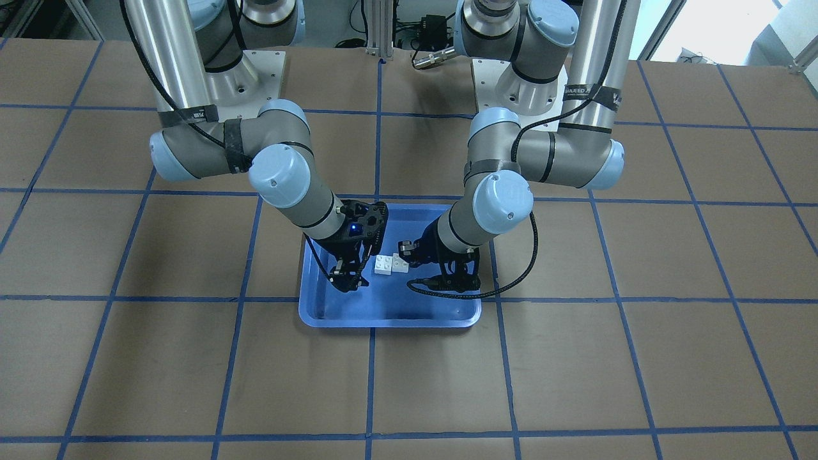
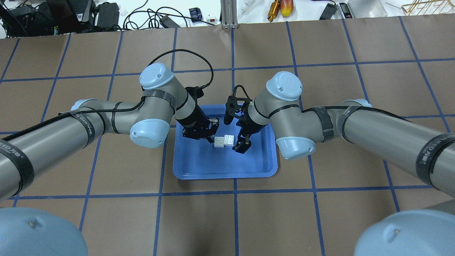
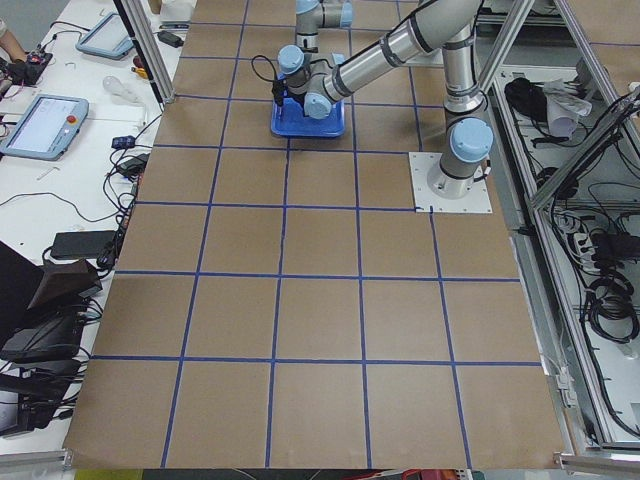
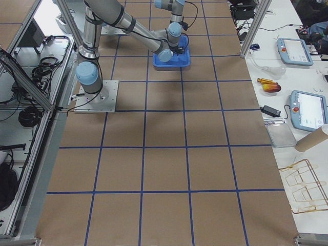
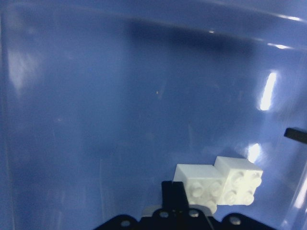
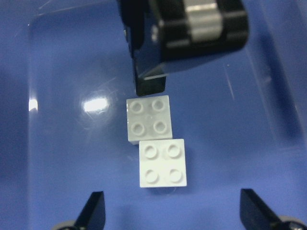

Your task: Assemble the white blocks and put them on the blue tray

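Observation:
The two white blocks (image 6: 156,143) lie on the floor of the blue tray (image 2: 199,167), joined with an offset, studs up. They also show in the overhead view (image 2: 224,141) and the front view (image 1: 391,263). My left gripper (image 2: 212,137) is shut and empty. Its tips rest against the side of the block farther from my right gripper, as the left wrist view (image 5: 173,196) shows. My right gripper (image 6: 172,211) is open and empty. It hovers just above the blocks, with its fingers wide on either side of them.
The tray (image 1: 390,313) sits in the middle of the brown table with its blue tape grid. Both arms lean in over it from opposite sides. Cables and tools (image 2: 280,7) lie past the table's far edge.

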Motion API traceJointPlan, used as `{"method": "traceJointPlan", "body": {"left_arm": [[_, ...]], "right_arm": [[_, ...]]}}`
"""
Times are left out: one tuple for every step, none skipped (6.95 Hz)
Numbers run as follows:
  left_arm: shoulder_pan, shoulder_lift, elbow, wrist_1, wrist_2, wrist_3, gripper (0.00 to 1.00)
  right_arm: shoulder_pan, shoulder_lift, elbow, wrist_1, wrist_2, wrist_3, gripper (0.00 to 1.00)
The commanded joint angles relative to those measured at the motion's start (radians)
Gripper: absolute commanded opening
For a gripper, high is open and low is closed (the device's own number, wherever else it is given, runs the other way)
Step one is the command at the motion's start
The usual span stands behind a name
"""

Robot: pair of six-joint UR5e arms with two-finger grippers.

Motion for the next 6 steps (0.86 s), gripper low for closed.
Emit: {"method": "traceJointPlan", "body": {"left_arm": [[0.001, 0.0, 0.0, 0.0, 0.005, 0.014, 0.0], [0.001, -0.006, 0.0, -0.002, 0.005, 0.012, 0.0], [0.001, -0.01, 0.0, -0.002, 0.005, 0.011, 0.0], [0.001, -0.011, 0.0, -0.002, 0.003, 0.005, 0.0], [-0.002, -0.012, 0.0, -0.002, 0.003, 0.0, 0.0], [-0.008, -0.012, 0.0, -0.002, 0.003, -0.009, 0.0]], "right_arm": [[-0.028, -0.128, -0.023, 0.14, -0.061, 0.217, 1.0], [-0.067, -0.172, -0.075, 0.275, -0.101, 0.36, 1.0], [-0.125, -0.188, -0.147, 0.407, -0.122, 0.499, 1.0], [-0.182, -0.188, -0.229, 0.566, -0.124, 0.601, 1.0], [-0.228, -0.193, -0.324, 0.726, -0.155, 0.746, 1.0], [-0.241, -0.2, -0.388, 0.805, -0.234, 0.901, 1.0]]}}
